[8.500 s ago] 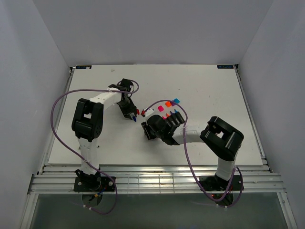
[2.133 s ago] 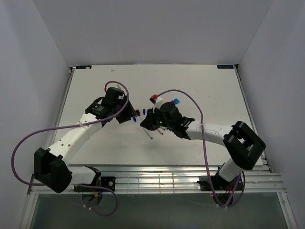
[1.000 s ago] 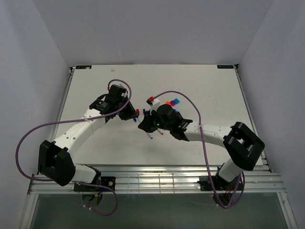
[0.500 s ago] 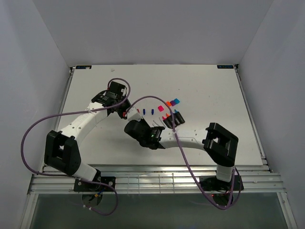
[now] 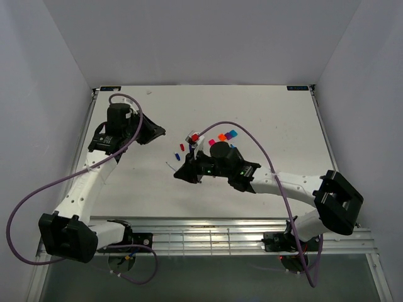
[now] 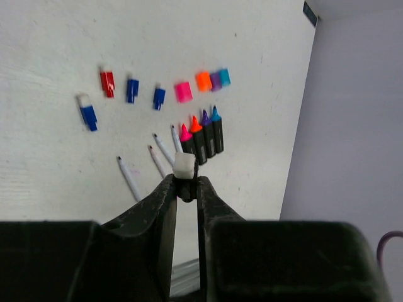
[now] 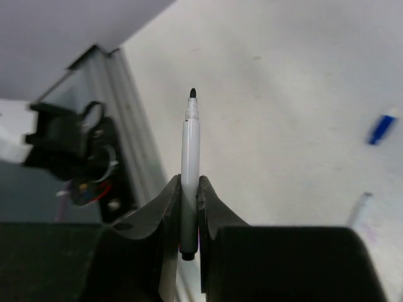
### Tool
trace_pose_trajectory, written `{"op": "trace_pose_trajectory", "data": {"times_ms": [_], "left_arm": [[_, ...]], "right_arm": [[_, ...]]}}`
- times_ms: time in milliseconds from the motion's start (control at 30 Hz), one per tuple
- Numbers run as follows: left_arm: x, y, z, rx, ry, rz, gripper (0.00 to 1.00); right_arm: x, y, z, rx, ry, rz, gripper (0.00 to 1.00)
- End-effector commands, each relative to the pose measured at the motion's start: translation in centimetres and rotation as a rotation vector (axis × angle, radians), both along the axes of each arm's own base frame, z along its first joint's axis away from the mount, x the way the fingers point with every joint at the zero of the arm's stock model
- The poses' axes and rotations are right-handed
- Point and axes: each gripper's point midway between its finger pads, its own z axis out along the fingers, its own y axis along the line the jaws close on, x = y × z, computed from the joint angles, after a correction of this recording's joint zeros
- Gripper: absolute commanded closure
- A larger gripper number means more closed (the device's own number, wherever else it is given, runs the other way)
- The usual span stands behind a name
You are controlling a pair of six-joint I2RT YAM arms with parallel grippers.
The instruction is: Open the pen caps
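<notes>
- The white table (image 5: pixel 283 126) stands between plain grey walls.
- Nearest, the right gripper (image 7: pixel 189 184) is clamped on a thin white pen (image 7: pixel 190 138), its bare dark tip jutting well out. If it is lowered carelessly, that tip may ink the table, or the pen may pivot in the grip.
- Farther, uncapped stubby markers (image 6: pixel 203 135) lie just near of the loose caps (image 6: pixel 183 92), which are set in a row.
- Far left, the left gripper (image 6: pixel 184 187) pinches a white cap (image 6: pixel 183 166) at its very tips. Held so shallowly, it could squirt free and roll away.
</notes>
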Motion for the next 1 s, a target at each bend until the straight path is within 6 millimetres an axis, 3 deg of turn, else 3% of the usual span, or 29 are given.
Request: {"op": "trace_pose_trajectory", "data": {"times_ms": [0,100,200,233,267,400,433,500,533,800,967], "left_arm": [[2.2,3.3,-0.5,0.093,-0.023,0.128,1.00],[1.9,4.4,-1.4,0.051,0.005,0.164,1.00],[1.4,5.1,-4.0,0.127,0.110,0.159,1.00],[1.2,5.3,-5.2,0.152,0.152,0.158,1.00],[0.4,5.7,-7.5,0.189,0.238,0.153,1.00],[-1.7,6.2,-12.1,0.239,0.341,0.129,1.00],[-2.0,6.1,-12.8,0.237,0.350,0.115,1.00],[-2.4,5.9,-14.5,0.235,0.379,0.101,1.00],[-2.5,5.5,-14.9,0.231,0.388,0.086,1.00],[-2.7,2.8,-18.2,0.252,0.445,0.005,1.00],[-1.8,1.7,-20.0,0.249,0.477,-0.015,0.87]], "right_arm": [[-7.6,1.8,4.7,0.238,0.151,0.364,0.92],[-8.1,1.9,4.1,0.244,0.201,0.380,0.92],[-5.7,1.9,1.2,0.107,0.151,0.238,0.92],[-4.2,1.1,-1.8,-0.018,0.162,0.125,0.92],[-3.3,1.0,-2.5,-0.079,0.111,0.090,0.92],[-1.2,-0.6,-7.5,-0.266,0.095,-0.039,0.92],[-0.7,-0.9,-9.3,-0.318,0.107,-0.068,0.92],[-0.6,-0.4,-10.0,-0.339,0.109,-0.067,0.92],[0.1,-0.6,-11.4,-0.383,0.095,-0.104,0.92],[2.0,-1.0,-14.6,-0.501,0.044,-0.188,0.92],[3.0,-1.8,-15.9,-0.551,0.022,-0.250,0.92]]}}
